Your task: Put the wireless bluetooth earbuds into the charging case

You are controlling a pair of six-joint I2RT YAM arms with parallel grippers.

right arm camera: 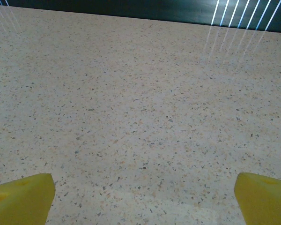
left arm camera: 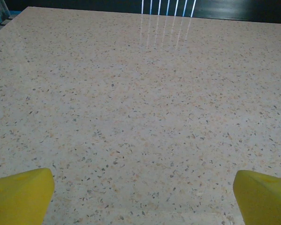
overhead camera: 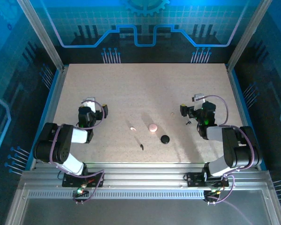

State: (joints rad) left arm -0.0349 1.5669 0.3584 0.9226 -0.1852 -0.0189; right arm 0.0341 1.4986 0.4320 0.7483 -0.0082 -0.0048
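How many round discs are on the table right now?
2. The pink disc lies mid-table; the black disc sits just right of and below it in the top view. Others may be hidden.

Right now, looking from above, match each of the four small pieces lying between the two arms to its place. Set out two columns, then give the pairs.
Things:
1. pale earbud
2. pink disc
3. black disc
4. black earbud

Places among the four:
A. farthest right
B. nearest the bottom of the top view
C. farthest left
D. between the pale earbud and the black disc

Pairs: 1-C, 2-D, 3-A, 4-B
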